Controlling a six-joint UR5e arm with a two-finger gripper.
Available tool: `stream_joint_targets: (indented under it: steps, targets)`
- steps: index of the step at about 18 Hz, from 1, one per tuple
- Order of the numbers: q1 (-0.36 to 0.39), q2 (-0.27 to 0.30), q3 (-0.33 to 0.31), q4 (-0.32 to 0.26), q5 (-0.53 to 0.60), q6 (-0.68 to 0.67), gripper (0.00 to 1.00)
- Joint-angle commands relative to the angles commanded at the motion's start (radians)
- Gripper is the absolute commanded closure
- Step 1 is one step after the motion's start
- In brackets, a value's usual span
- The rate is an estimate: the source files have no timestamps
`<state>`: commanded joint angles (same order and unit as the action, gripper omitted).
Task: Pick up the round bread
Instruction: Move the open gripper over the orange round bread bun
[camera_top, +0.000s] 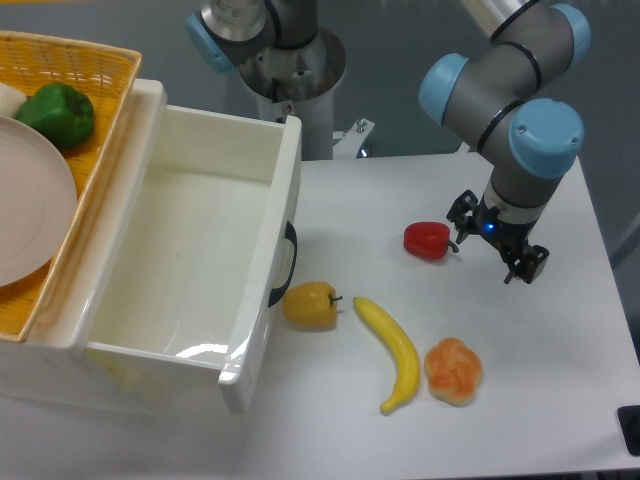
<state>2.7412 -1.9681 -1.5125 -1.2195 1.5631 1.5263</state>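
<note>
Approach stage: the pincer (497, 250), fingers spread and holding nothing, hangs at right of frame beside the red pepper (427, 240); the round bread (454, 371) lies lower right on the surface (560, 360), awaiting a descent toward it

A white desk (560, 400) fills most of the view, its surface smooth and evenly lit, with soft shadows under whatever rests on it. At the left sits a large white open drawer-like box (190, 260) with a dark handle (289, 262) on its front wall; the inside of the box is glossy and catches a bright reflection near the bottom. A woven yellow basket (95, 130) rests on the box's left part. Beyond the desk's far edge lies a bluish-grey background, blurred and featureless. A small dark object (631, 430) shows at the right edge, too cropped to identify.
</note>
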Motion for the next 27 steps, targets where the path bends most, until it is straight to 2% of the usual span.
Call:
stream_joint_targets:
  steps: [5, 8, 10, 12, 17, 19, 24, 25, 27]
  targets:
    - [-0.003, -0.002, -0.012, 0.002, -0.006, -0.006, 0.00]
    - [0.003, -0.002, -0.057, 0.049, -0.043, -0.031, 0.00]
    - [0.012, 0.002, -0.098, 0.087, -0.089, -0.087, 0.00]
    - [0.011, 0.002, -0.103, 0.086, -0.089, -0.142, 0.00]
    - [-0.003, -0.021, -0.104, 0.086, -0.092, -0.385, 0.00]
    - [-0.012, -0.026, -0.117, 0.083, -0.086, -0.397, 0.00]
    - [-0.055, -0.020, -0.199, 0.081, -0.087, -0.474, 0.00]
    - [-0.067, -0.028, -0.199, 0.086, -0.089, -0.494, 0.00]
    - [-0.069, -0.070, -0.142, 0.094, -0.090, -0.503, 0.03]
